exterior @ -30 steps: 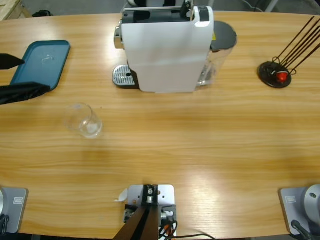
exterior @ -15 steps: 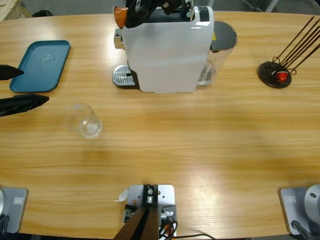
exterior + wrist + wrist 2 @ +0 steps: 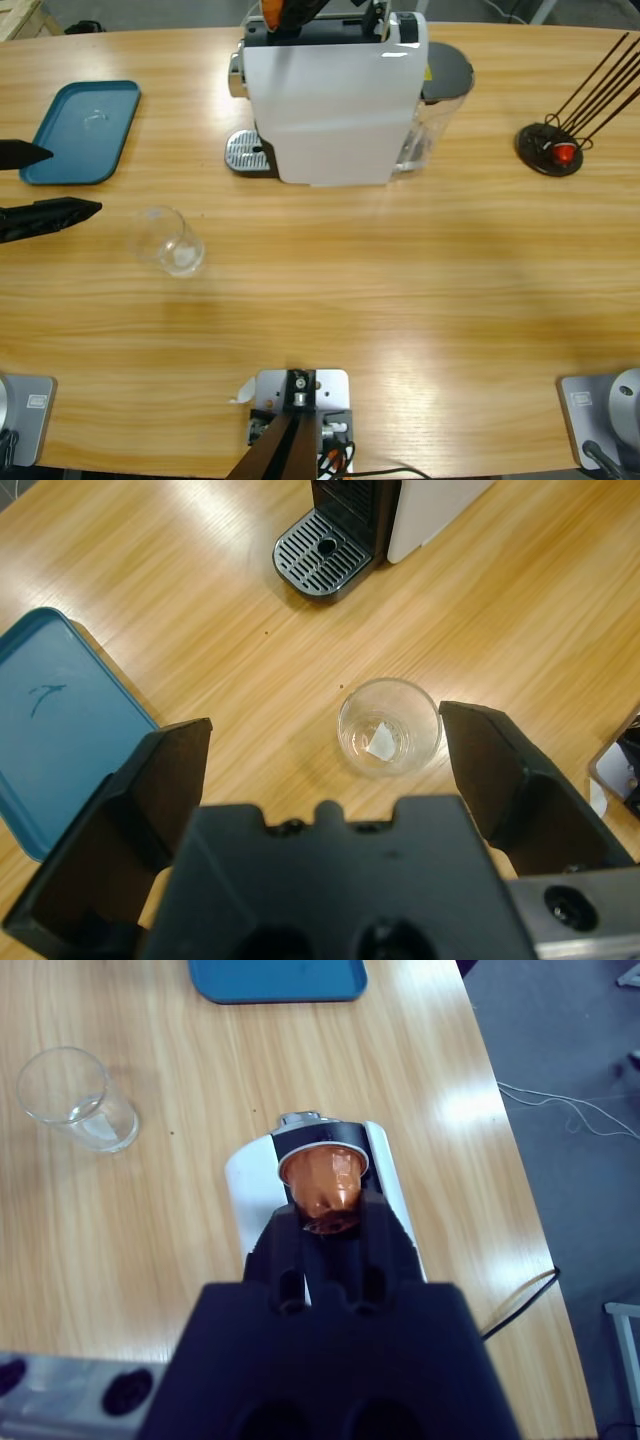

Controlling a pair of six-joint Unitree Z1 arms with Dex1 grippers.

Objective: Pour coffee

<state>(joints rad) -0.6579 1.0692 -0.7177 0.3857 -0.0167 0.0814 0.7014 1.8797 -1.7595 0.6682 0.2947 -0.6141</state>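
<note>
One tumbler [image 3: 168, 240], two capsules [image 3: 322, 1182] [image 3: 565, 152].

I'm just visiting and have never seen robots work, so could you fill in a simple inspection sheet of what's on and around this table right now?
Surface: long wooden table, no spills seen.
Job's things: white coffee machine at the far edge, with nothing on its drip tray; clear glass tumbler upright on the table, no coffee seen in it.
Clutter: blue tray; black capsule stand holding one red capsule.
Grippers: left gripper open, hovering apart from the tumbler; right gripper shut on an orange capsule above the machine's top.
Cables: one on the grey floor beside the table.
Surroundings: a wooden object and a metal frame beyond the table.
</note>
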